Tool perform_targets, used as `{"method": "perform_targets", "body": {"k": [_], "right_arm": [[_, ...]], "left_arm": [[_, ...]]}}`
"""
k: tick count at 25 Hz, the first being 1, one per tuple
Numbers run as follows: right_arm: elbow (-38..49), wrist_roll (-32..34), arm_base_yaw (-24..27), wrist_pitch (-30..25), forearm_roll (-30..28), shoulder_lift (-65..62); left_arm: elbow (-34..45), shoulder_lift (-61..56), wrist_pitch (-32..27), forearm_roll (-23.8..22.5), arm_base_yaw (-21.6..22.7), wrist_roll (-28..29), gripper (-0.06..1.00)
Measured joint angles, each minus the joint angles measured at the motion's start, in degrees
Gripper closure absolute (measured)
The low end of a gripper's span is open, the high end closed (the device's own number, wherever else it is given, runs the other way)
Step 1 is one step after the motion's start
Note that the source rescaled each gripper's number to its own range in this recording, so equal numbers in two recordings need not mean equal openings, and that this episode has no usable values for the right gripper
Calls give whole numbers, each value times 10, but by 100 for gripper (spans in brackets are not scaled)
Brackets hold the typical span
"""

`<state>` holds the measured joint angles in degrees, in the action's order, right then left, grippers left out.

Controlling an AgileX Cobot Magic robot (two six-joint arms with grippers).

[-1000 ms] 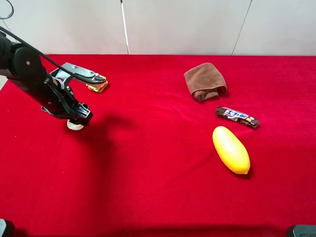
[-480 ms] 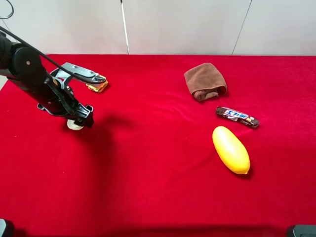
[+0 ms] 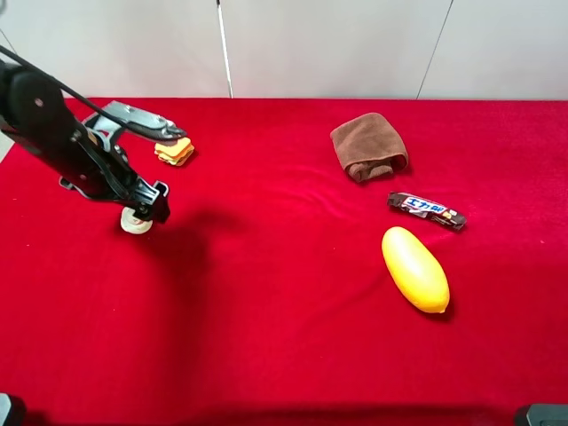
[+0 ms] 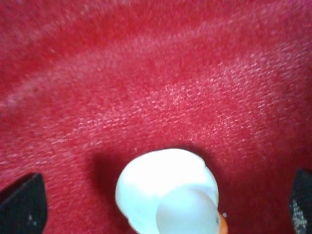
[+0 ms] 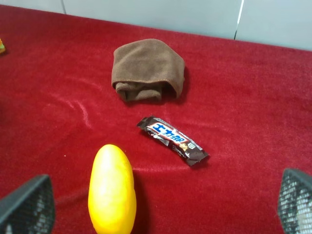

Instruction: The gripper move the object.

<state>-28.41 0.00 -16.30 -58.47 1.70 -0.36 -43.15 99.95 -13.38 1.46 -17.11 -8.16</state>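
the red bench (image 3: 266,293) fills the frame. at middle left the left tool (image 3: 142,213) hangs spread over the white lump (image 3: 135,222), fingertips (image 4: 22,202) either side, apart from it. the right tool (image 5: 165,214) is spread too.

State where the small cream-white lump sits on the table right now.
In the exterior high view the cream-white lump lies on the red cloth at the left, under the left gripper, with the toy sandwich just behind it.
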Motion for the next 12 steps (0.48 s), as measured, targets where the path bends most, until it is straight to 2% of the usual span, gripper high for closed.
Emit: {"method": "perform_targets", "body": {"k": [6,12], "right_arm": [[0,0,0,0,0,0],[0,0,0,0,0,0]], "left_arm": [[0,-89,-58,0,0,19,-5],[0,-198,-159,-2,0,38,-6]]}}
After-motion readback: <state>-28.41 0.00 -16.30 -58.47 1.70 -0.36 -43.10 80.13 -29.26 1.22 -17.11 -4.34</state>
